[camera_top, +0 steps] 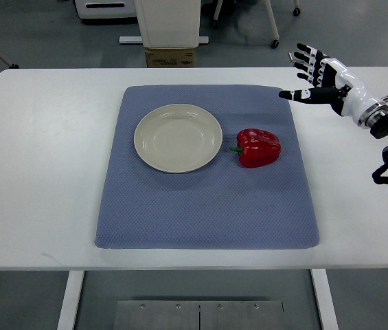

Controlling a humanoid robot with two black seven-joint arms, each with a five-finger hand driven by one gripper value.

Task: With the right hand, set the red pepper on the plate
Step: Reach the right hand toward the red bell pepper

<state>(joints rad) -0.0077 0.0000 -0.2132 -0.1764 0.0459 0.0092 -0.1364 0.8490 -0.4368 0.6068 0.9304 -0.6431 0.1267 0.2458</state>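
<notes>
Fingers [308, 58] of right hand [325, 77] seen spread wide, nothing held; hand hovered over far right corner of mat [207, 206], well apart from red pepper [258, 147].

Reach step judged in hand: hand to be lowered over pepper body, fingers closed round its sides, stem left clear.

Pepper lay on mat just right of plate [178, 137], not touching.

Plate seen empty.

Mat spread on white worktop [42, 172].

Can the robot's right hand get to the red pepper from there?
Probably yes. The right hand is open, and only bare blue mat lies between it and the red pepper.
</notes>
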